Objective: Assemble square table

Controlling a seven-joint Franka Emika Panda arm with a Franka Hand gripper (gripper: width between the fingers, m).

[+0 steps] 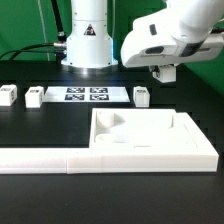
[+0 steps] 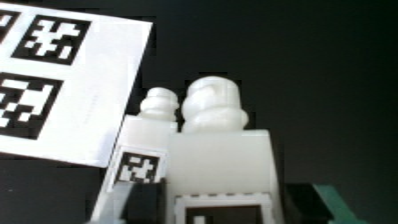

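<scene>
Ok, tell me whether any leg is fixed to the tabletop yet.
No: the tabletop carries none, and three legs stand apart beyond it.

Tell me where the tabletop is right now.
In the exterior view the tabletop lies flat on the black table, right of centre at the front, against the long white wall, with the gripper beyond its far edge.

The arm (image 1: 165,35) reached in from the exterior view's right, its white wrist housing held above the black table, angled downward. The gripper (image 1: 166,73) hung below it as a dark stub, well above the surface. Its 2 fingers stood apart, closed on a white leg.
</scene>
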